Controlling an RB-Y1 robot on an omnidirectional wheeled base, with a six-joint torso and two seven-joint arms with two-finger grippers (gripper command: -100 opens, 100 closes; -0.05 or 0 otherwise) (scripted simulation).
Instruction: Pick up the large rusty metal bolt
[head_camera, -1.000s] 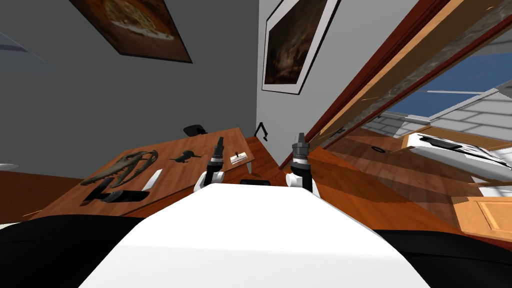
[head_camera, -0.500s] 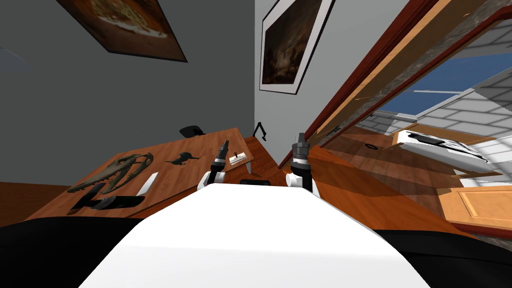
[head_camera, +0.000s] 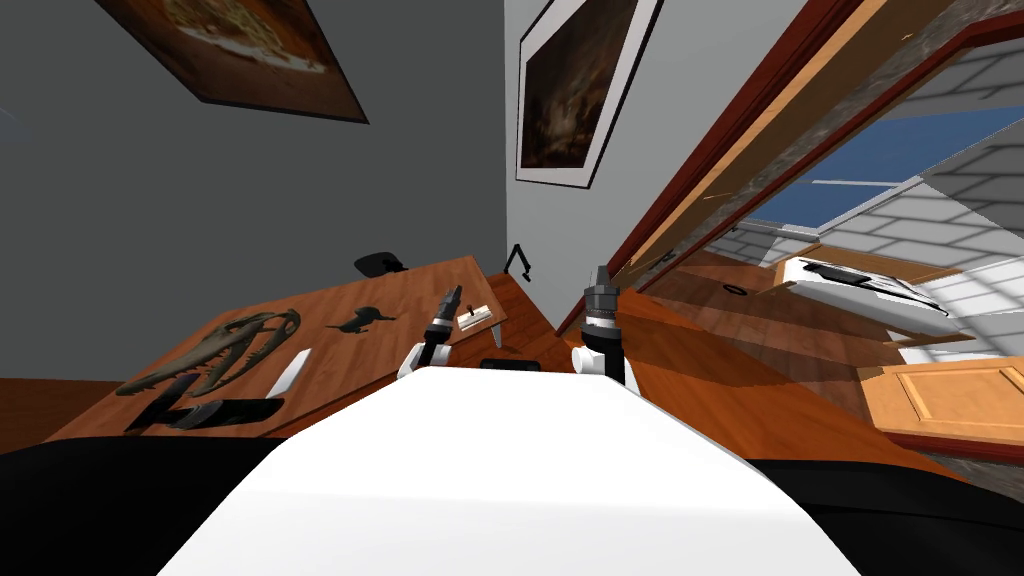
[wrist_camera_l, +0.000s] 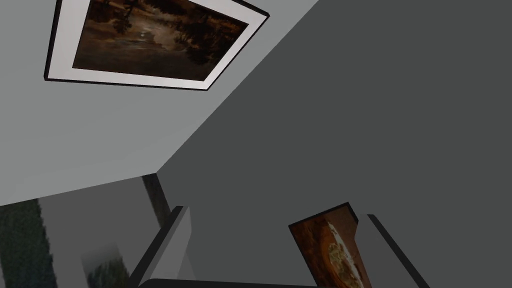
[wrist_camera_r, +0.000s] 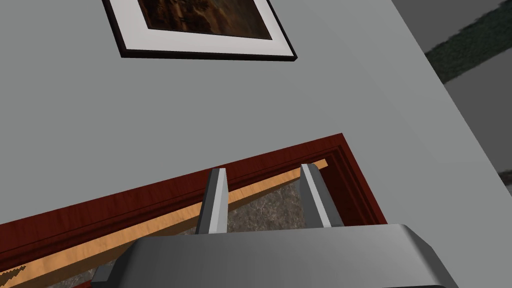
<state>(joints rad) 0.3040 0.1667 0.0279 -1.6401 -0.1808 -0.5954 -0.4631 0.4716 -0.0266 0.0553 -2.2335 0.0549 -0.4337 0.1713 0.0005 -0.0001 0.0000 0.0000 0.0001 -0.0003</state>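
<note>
A wooden table (head_camera: 400, 300) stretches to my left in the head view. Dark elongated objects (head_camera: 205, 410) lie at its near left end; I cannot tell which thing is the bolt. My left gripper (head_camera: 453, 296) is raised over the table's right part, beside a small pale block (head_camera: 476, 316). In the left wrist view the left gripper (wrist_camera_l: 277, 240) is open, empty and pointed at a wall. My right gripper (head_camera: 601, 276) stands upright off the table's right end. In the right wrist view the right gripper (wrist_camera_r: 264, 195) has parted fingers with nothing between them.
On the table also lie a long toothed skull (head_camera: 215, 355), a white strip (head_camera: 288, 372) and a small dark figure (head_camera: 362, 320). A dark chair back (head_camera: 378, 263) rises behind it. A red-brown door frame (head_camera: 700, 170) runs along the right, and a wooden floor (head_camera: 720, 380) lies below it.
The whole head view has shifted, with the table's things sliding left and down, so I have moved. My left gripper has leaned a little to the right, toward the pale block.
</note>
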